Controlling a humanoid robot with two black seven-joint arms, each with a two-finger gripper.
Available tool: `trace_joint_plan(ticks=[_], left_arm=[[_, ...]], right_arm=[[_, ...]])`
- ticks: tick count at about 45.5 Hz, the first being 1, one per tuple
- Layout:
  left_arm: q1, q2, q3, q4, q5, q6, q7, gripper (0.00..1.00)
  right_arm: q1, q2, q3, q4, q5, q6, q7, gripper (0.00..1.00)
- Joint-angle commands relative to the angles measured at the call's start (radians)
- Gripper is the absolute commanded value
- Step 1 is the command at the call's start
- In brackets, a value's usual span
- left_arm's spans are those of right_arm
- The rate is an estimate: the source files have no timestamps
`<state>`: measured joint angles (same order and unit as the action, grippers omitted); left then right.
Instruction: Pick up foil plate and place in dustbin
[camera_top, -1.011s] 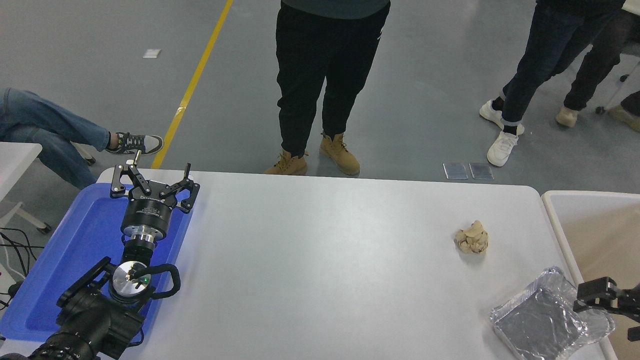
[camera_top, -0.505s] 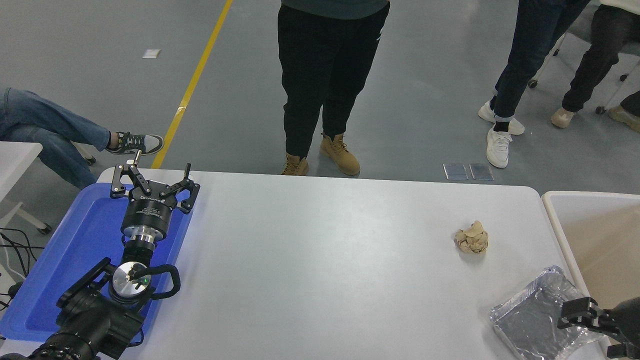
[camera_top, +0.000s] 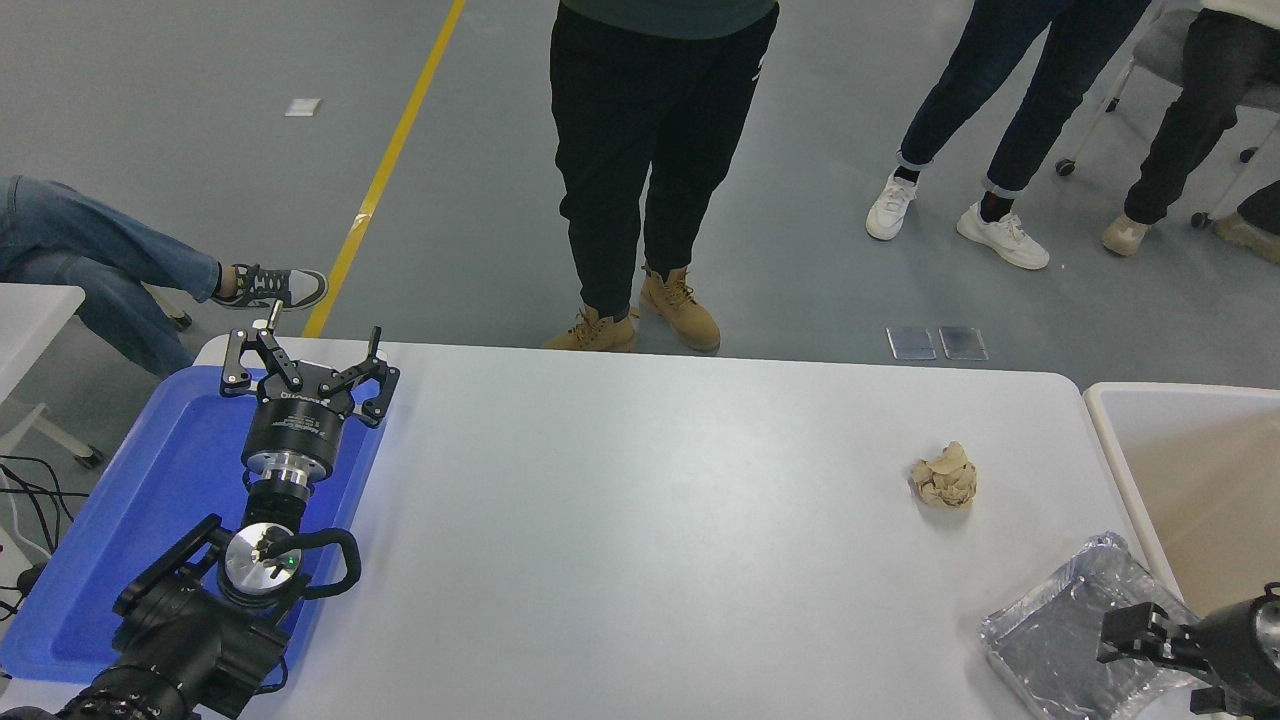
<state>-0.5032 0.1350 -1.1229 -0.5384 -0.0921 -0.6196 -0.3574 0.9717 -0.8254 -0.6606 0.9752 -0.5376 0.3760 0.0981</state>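
Movement noted at the right tool (camera_top: 1125, 650): over the last second it has been brought down and leftward, from the foil plate's right rim to above the plate's near right part. It is partly open; two black fingers and the wrist are seen, and nothing is seen held. The foil plate (camera_top: 1060, 630) lies flat at the table's near right corner, just left of the dustbin (camera_top: 1100, 420). Pickup is judged not yet done. The left tool (camera_top: 305, 372) is parked, spread open and empty, over a blue tray (camera_top: 150, 500). A paper ball (camera_top: 944, 475) sits farther back on the white table (camera_top: 640, 500). Legs of standing people are seen on the grey floor beyond.
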Motion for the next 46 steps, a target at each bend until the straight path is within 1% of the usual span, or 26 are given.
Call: trace_joint_plan(ticks=[1,5,6,7,9,34,46], left_arm=[[0.0,0.0,0.0,0.0,0.0,0.0,0.0,1.0],[0.0,0.0,0.0,0.0,0.0,0.0,0.0,1.0],[0.0,0.0,0.0,0.0,0.002,0.0,0.0,1.0],[0.0,0.0,0.0,0.0,0.0,0.0,0.0,1.0],[0.0,0.0,0.0,0.0,0.0,0.0,0.0,1.0],[0.0,0.0,0.0,0.0,0.0,0.0,0.0,1.0],[-0.002,0.0,0.0,0.0,0.002,0.0,0.001,1.0]], right_arm=[[-0.025,0.026,0.003,-0.016,-0.004,-0.014,-0.003,0.47],[-0.027,0.029,0.003,-0.016,-0.004,-0.022,-0.003,0.37],[-0.027,0.029,0.003,-0.016,-0.004,-0.025,-0.003,0.32],[-0.028,0.031,0.003,-0.016,-0.004,-0.026,-0.003,0.24],[-0.03,0.032,0.003,-0.016,-0.004,-0.031,-0.001,0.0],[-0.015,0.025,0.003,-0.013,-0.001,-0.029,0.008,0.0],[0.058,-0.057,-0.005,0.02,-0.012,-0.005,0.008,0.0]])
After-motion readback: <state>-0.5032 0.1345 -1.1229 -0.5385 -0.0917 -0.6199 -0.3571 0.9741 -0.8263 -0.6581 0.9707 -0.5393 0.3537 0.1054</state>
